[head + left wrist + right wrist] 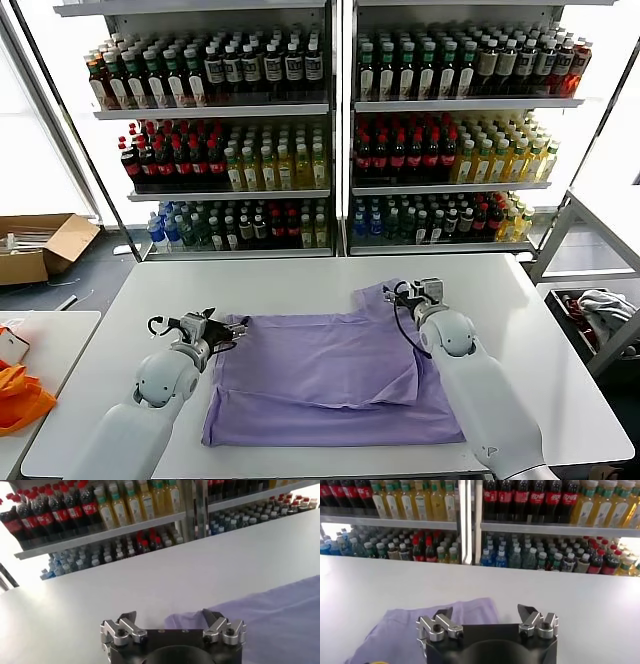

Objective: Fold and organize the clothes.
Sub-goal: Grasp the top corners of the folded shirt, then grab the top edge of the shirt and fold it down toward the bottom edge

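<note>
A lavender T-shirt (330, 380) lies spread on the white table (300, 285), plain side up, with one part folded over its middle. My left gripper (228, 328) is open and empty at the shirt's left far corner; in the left wrist view (170, 616) the cloth (270, 615) reaches up to one finger. My right gripper (408, 291) is open and empty at the shirt's right far corner; in the right wrist view (485, 611) the cloth (420, 622) lies under one finger. No printed graphics or neck label show.
Shelves of drink bottles (330, 130) stand behind the table. A second white table (45, 345) with an orange thing (20, 395) is at the left. A cardboard box (40, 245) lies on the floor. A bin with cloth (600, 310) is at the right.
</note>
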